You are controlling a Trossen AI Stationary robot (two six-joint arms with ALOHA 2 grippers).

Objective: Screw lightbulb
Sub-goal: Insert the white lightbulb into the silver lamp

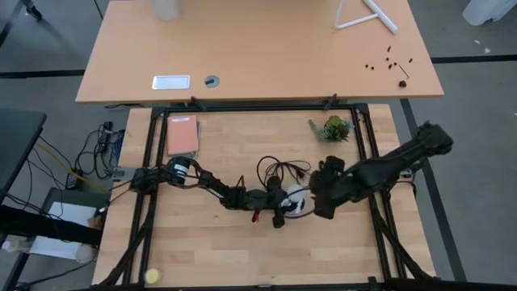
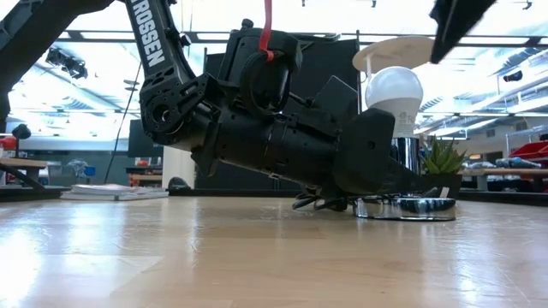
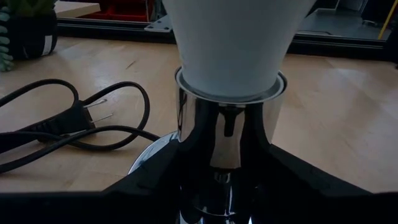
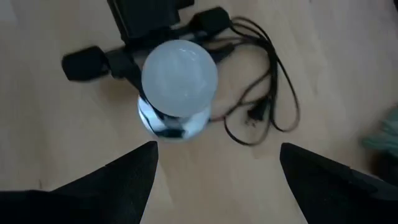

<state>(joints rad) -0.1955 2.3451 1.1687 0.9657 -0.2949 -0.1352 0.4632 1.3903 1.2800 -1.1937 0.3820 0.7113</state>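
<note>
Left gripper clasped the chrome socket from nine o'clock to steady it, while the wide-open right gripper hovered above the seated lightbulb

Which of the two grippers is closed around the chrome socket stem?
The left gripper: its fingers clamp the chrome stem under the lightbulb. The right gripper hangs open above it.

Wooden table carries socket, cord, plant, perhaps a book.
</note>
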